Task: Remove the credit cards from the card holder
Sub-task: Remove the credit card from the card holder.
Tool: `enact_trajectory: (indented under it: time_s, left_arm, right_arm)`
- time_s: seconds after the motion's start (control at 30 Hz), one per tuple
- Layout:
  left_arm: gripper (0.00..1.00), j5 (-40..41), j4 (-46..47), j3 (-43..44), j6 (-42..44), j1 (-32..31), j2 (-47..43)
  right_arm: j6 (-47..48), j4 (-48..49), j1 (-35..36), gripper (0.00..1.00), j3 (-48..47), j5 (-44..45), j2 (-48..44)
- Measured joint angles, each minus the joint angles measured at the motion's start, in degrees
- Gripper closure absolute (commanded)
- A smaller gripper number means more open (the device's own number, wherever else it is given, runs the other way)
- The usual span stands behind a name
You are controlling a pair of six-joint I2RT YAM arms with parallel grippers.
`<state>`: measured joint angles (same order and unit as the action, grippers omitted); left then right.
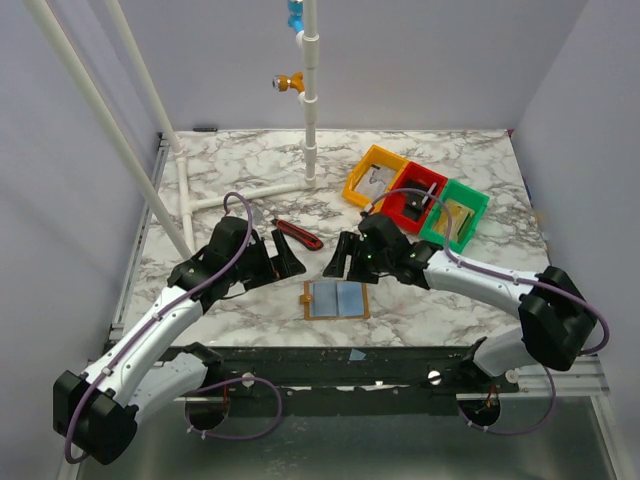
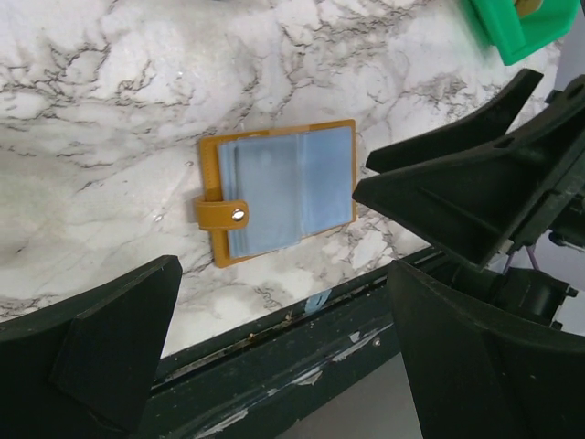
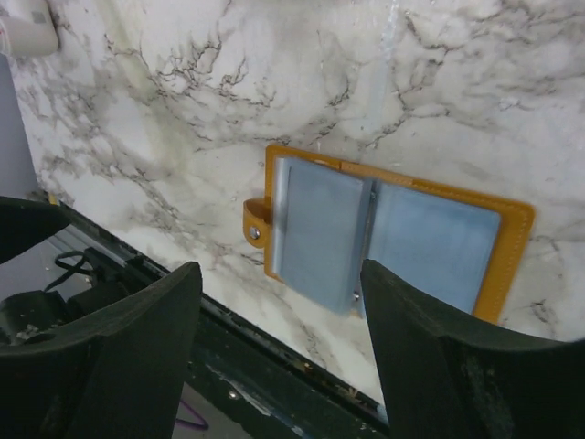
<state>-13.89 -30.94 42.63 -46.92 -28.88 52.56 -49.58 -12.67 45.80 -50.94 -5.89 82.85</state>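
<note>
Left gripper [image 1: 289, 257] hovers with its fingers spread wide, empty. Right gripper [image 1: 338, 257] is spread too, holding nothing. The card holder [image 1: 336, 299] lies open flat on the marble table [image 1: 260, 305], at their six o'clock, touching neither.

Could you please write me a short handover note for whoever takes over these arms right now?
Left gripper: open and empty, hovering just behind and to the left of the card holder.
Right gripper: open and empty, hovering close behind the holder.
Card holder: lies unfolded near the front edge of the table, strap unsnapped, sleeves facing up.
Done: the holder is open.
Left: no card lies loose on the table, so all cards must still be pulled from the sleeves. Neither gripper touches the holder yet.
</note>
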Motion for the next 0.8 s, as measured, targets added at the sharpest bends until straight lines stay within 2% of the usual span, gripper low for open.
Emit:
enact_trajectory:
  time_s: [0.03,0.13,0.23,0.27,0.8]
  left_arm:
    - [0.01,0.11,-0.22,-0.42,0.02,0.17,-0.07]
    - [0.01,0.26,-0.66,-1.31,0.09,0.68,-0.20]
    - [0.01,0.31,-0.92,-1.49,0.13,0.92,-0.39]
    - [0.01,0.31,-0.92,-1.53,0.15,1.01,-0.50]
    - [0.01,0.28,-0.96,-1.75,0.66,1.90,-0.70]
  right_arm:
    - [-0.66,0.48,0.72,0.53,0.50,-0.17,0.00]
    - [-2.16,2.16,2.75,0.79,0.92,-0.55,0.39]
    - [-3.82,4.68,5.01,0.96,0.92,-1.11,1.75]
    - [-4.28,5.35,5.51,0.99,0.92,-1.22,2.36]
    - [-5.81,6.54,10.86,0.99,0.04,-1.14,13.09]
